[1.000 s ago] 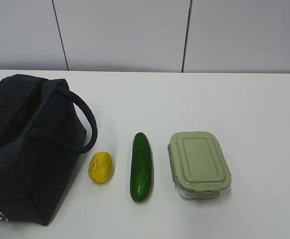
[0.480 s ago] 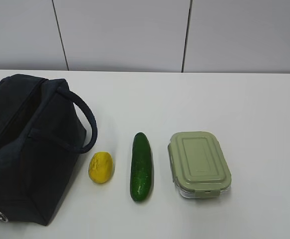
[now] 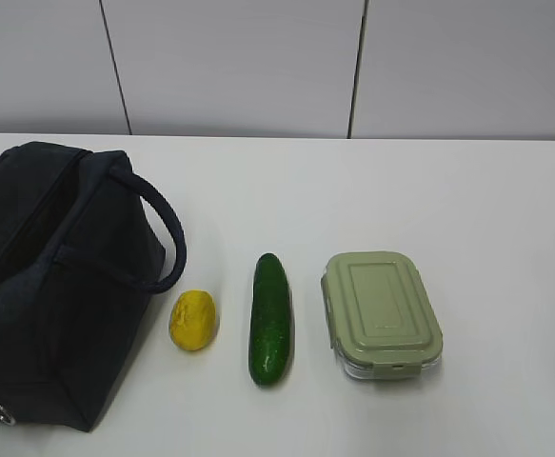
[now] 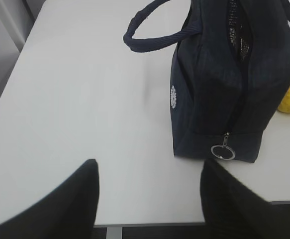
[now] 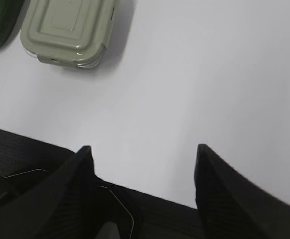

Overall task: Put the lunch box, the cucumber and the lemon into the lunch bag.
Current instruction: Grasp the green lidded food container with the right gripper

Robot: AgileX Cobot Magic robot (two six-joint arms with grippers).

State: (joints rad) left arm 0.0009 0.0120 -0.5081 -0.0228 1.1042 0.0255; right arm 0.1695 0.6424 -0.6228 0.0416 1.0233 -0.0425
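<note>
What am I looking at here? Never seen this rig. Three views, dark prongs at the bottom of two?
It is a two-armed robot at a white table. One camera faces the table from the front; one sits on each wrist. The dark prongs are gripper fingers: left gripper and right gripper, both open, holding nothing. From left to right in the front view lie a navy lunch bag with its top unzipped, a lemon, a cucumber and a green-lidded lunch box. The left wrist sees the bag's end, the right wrist the lunch box.
</note>
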